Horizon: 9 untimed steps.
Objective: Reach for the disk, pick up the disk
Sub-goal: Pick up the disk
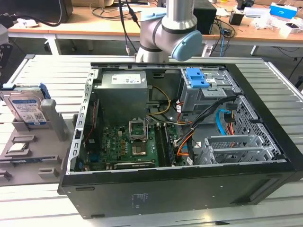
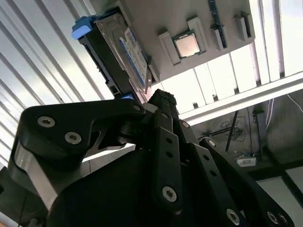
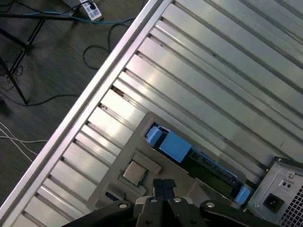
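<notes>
The flat silver-grey metal disk with blue rails (image 1: 26, 106) is stood on edge in a grey holder (image 1: 53, 118) on the slatted bench (image 1: 47, 66), apart from the closed, empty black pincer (image 3: 164, 185), so it could be toppled if struck by unopened jaws.

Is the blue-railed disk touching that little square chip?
Apart. In the second wrist view, the disk and the chip sit in separate spots of the grey holder, with a raised ridge between them.

disk (image 1: 26, 108) upright in holder (image 1: 29, 160), computer case (image 1: 189, 189) to exterior view's right
</notes>
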### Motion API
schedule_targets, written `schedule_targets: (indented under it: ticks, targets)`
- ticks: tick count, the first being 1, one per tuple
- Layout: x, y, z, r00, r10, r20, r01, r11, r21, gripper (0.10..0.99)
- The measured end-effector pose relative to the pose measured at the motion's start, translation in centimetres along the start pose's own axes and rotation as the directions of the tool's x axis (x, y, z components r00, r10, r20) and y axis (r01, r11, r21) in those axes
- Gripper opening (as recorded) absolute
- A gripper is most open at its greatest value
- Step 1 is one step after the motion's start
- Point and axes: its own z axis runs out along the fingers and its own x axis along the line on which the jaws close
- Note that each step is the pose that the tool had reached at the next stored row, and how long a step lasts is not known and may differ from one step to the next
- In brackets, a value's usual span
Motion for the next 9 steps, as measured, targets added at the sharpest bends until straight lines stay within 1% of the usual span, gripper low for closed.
schedule_targets:
  ticks: [2, 6, 8, 9]
  targets:
    - [0.00, 0.00, 0.00, 0.9990, -0.045, -0.0017, 0.045, 0.9990, 0.000, 0.106]
    - [0.00, 0.00, 0.00, 0.9959, -0.090, -0.0035, 0.090, 0.9959, 0.000, 0.106]
    - [0.00, 0.00, 0.00, 0.9931, -0.117, -0.0045, 0.117, 0.9931, 0.000, 0.106]
    - [0.00, 0.00, 0.00, 0.9905, -0.137, -0.0053, 0.137, 0.9905, 0.000, 0.106]
